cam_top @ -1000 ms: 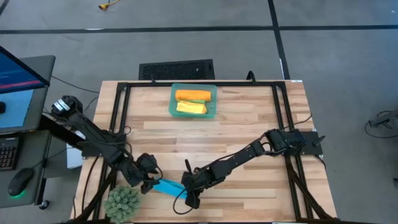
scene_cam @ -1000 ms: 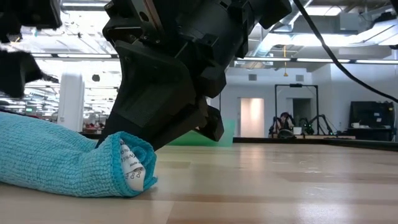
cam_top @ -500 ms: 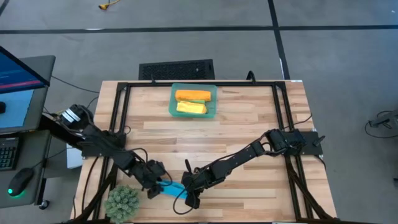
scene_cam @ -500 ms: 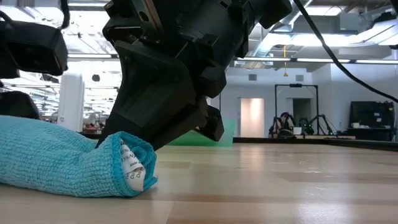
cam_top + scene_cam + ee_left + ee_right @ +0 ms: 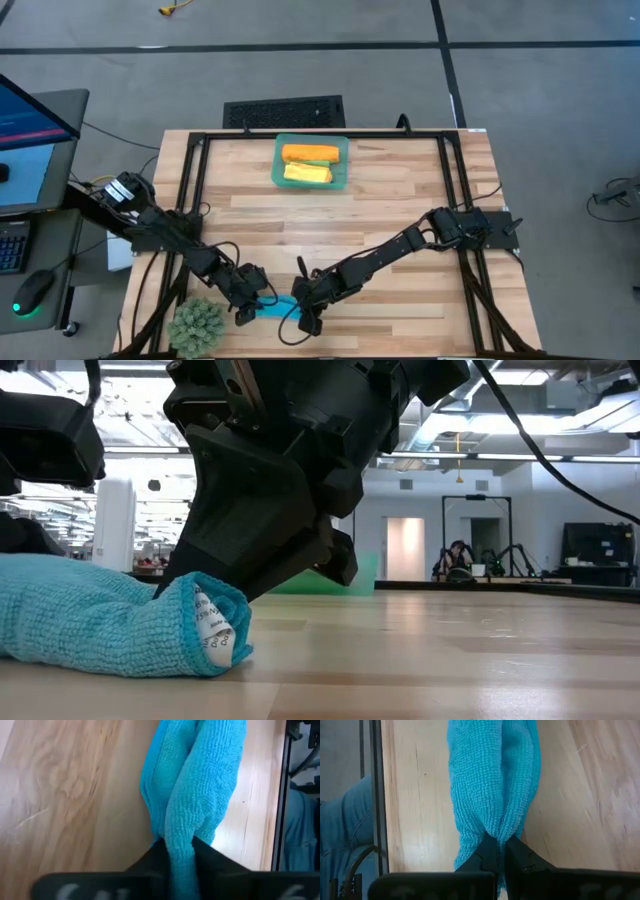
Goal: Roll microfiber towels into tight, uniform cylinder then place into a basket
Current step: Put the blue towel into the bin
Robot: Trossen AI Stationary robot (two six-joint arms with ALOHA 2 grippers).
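Left claw [image 5: 179, 852] and right claw [image 5: 496, 851] are each pinching an end of the blue towel [image 5: 272, 305]; uneven lifting risks unrolling it short of the basket [image 5: 345, 172].

High cam: overhead, straight down, far enough to frame the whole bench [image 5: 400, 200] plus surrounding floor. Low cam: at bench-top height, level, facing the room behind, very close to the blue towel [image 5: 100, 615]. Left wrist cam: looks along its own jaws, tight on the same towel and the bench wood. Right wrist cam: same setup from the opposite end. All four views share the towel at the near bench edge.
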